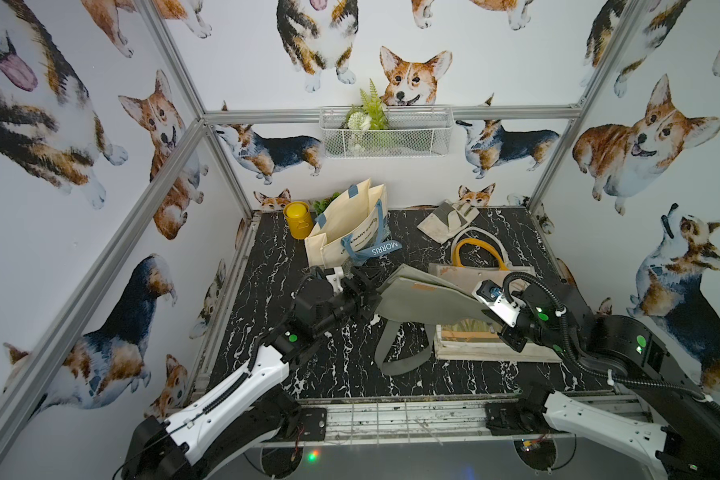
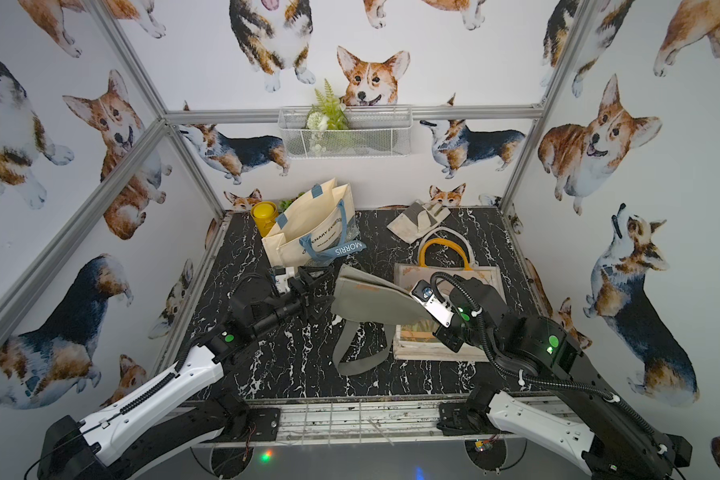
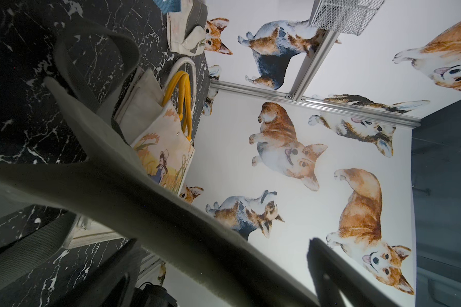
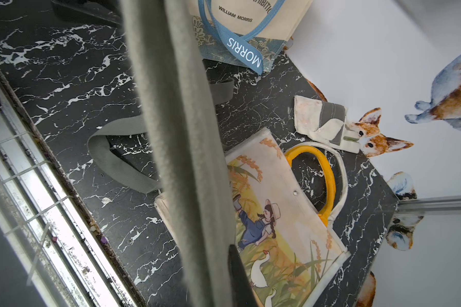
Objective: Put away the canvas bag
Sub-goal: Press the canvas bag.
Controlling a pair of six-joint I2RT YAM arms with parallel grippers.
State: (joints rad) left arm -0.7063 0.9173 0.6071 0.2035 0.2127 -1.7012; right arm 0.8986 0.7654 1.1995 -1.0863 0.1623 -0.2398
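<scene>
My right gripper [image 1: 491, 321] clamps a grey-green canvas bag [image 1: 420, 296] above the black marbled surface [image 1: 329, 374]; my left gripper [image 1: 364, 297] gapes wide at its other end.

Front strip of the marble table [image 1: 341, 374] is bare, and so is the left side running toward the back. That's about it for open floor. Dead centre is blocked: the grey canvas bag [image 1: 425, 297] hangs in the air there, its strap [image 4: 123, 172] drooping onto the table. The right side is covered by the flat illustrated tote [image 4: 290, 226]. The back row's crowded with the yellow canister [image 1: 297, 218], standing Morris tote [image 1: 350, 224] and folded pouch [image 1: 447, 220], with a gap between tote and pouch. The wire basket [image 1: 385, 133] sits high on the back wall.
</scene>
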